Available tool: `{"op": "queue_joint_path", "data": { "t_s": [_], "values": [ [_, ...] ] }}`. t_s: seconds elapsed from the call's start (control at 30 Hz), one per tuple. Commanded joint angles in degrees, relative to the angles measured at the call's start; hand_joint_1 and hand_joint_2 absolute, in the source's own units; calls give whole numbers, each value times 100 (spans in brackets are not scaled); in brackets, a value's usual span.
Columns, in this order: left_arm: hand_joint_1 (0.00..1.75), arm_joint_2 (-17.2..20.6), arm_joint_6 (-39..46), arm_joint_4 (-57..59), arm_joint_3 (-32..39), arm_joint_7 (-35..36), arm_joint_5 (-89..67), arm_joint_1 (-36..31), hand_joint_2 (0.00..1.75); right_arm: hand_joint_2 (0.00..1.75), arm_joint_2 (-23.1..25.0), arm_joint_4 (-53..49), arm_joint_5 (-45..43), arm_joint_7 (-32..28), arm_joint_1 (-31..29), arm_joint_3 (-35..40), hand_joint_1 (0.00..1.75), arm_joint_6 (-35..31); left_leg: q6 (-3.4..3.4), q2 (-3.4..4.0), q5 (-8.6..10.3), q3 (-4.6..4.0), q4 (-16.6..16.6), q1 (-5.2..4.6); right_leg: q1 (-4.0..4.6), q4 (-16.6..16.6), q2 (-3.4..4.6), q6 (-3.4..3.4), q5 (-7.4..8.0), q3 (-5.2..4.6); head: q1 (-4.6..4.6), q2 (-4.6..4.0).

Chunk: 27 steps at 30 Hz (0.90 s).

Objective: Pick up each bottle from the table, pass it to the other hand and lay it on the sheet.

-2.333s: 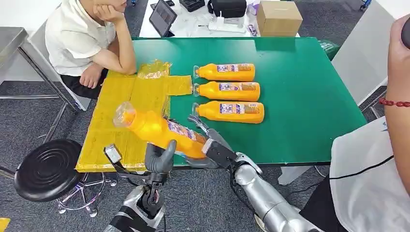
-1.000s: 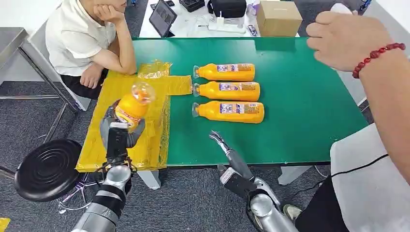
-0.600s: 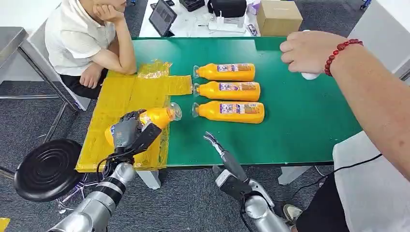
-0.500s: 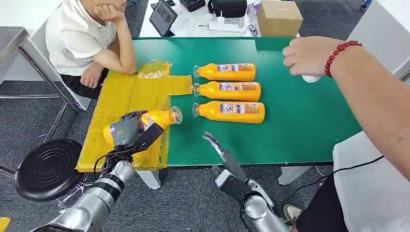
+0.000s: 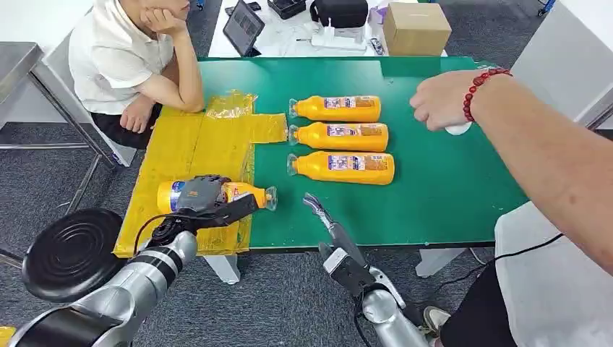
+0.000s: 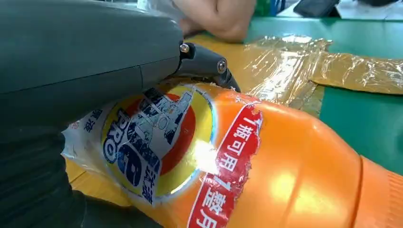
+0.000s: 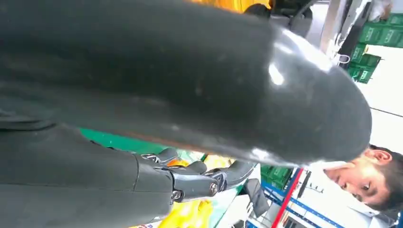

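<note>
My left hand grips an orange bottle that lies flat on the yellow sheet, cap pointing right over the sheet's edge. In the left wrist view the bottle's label sits close under my dark fingers. Three more orange bottles lie side by side on the green table: a far one, a middle one and a near one. My right hand reaches up over the table's front edge, fingers straight and holding nothing.
A seated person leans an elbow on the sheet's far corner. Another person's arm reaches in from the right, its hand on a white thing. A black stool stands at the left. A cardboard box sits behind the table.
My left hand has tipped the bottle from upright down flat onto the sheet near its front edge. My right hand has drawn back a little, still open. The person's arm came in from the right.
</note>
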Motion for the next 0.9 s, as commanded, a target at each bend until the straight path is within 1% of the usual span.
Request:
{"op": "queue_joint_path", "data": {
  "t_s": [0.03,0.07,0.13,0.17,0.2,0.43,0.47,0.57,0.6,0.73,0.8,0.83,0.87,0.9],
  "values": [
    [5,47,-394,620,453,76,396,20,175,0,97,502,-2,48,-225,-113,0,-6,-11,30,-9,36,-12,4,6,-11,23,-14,0,27,-2,0],
    [0,40,-458,631,529,73,452,8,175,0,110,574,8,40,-245,-116,0,-42,-7,22,-5,28,-10,1,2,-8,18,-9,1,21,0,0],
    [0,17,-624,618,706,1,624,32,175,0,115,575,8,31,-220,-125,0,-69,-12,32,-10,39,-12,4,6,-11,25,-15,-1,30,-2,0],
    [0,-24,-839,595,1019,-82,963,65,175,0,108,540,11,21,-193,-123,0,-87,-10,26,-9,29,-7,7,8,-9,19,-12,0,22,0,0],
    [0,-26,-928,582,1092,-147,1051,78,175,0,104,531,14,15,-188,-115,0,-93,-7,16,-4,31,-12,-1,0,-8,10,-9,-2,24,4,0],
    [0,13,-1167,558,1199,-397,1220,81,175,0,89,642,-28,-12,-264,-95,0,-128,-14,33,-9,53,-15,3,5,-13,24,-17,1,40,-2,0],
    [0,14,-1133,546,1179,-451,1206,71,175,0,93,707,-49,-21,-292,-114,0,-135,-9,22,-5,46,-13,1,2,-11,15,-10,1,37,0,0],
    [0,12,-1013,488,1095,-534,1126,74,175,0,82,748,-52,-31,-296,-117,0,-141,-11,26,-6,56,-16,3,4,-15,17,-14,1,47,0,0],
    [0,-7,-844,381,1094,-734,1144,109,175,0,79,735,-60,-39,-273,-129,0,-145,-9,22,-6,53,-12,0,1,-11,15,-11,0,44,-2,0],
    [0,-41,-768,286,1099,-827,1177,132,175,0,69,703,-65,-46,-239,-139,0,-151,-6,13,-5,46,-8,1,1,-8,7,-8,-1,41,0,0],
    [0,-76,-547,79,1122,-1165,1291,209,175,0,59,677,-69,-56,-210,-152,0,-165,-8,14,-4,50,-12,0,1,-9,8,-10,-2,44,-2,0],
    [0,-81,-205,-181,1029,-1616,1312,319,175,0,45,679,-81,-85,-208,-164,0,-181,-4,8,-3,40,-6,-1,-1,-5,4,-6,-1,36,0,0],
    [0,-104,-130,-330,1088,-1736,1459,390,175,0,39,683,-89,-96,-205,-171,0,-182,-11,16,-7,53,-12,4,6,-12,7,-15,-3,48,0,0],
    [0,-147,-25,-610,1162,-1813,1667,521,175,0,41,657,-93,-108,-179,-193,0,-200,-7,11,-5,45,-8,0,0,-7,5,-10,-3,40,0,0]
  ]
}}
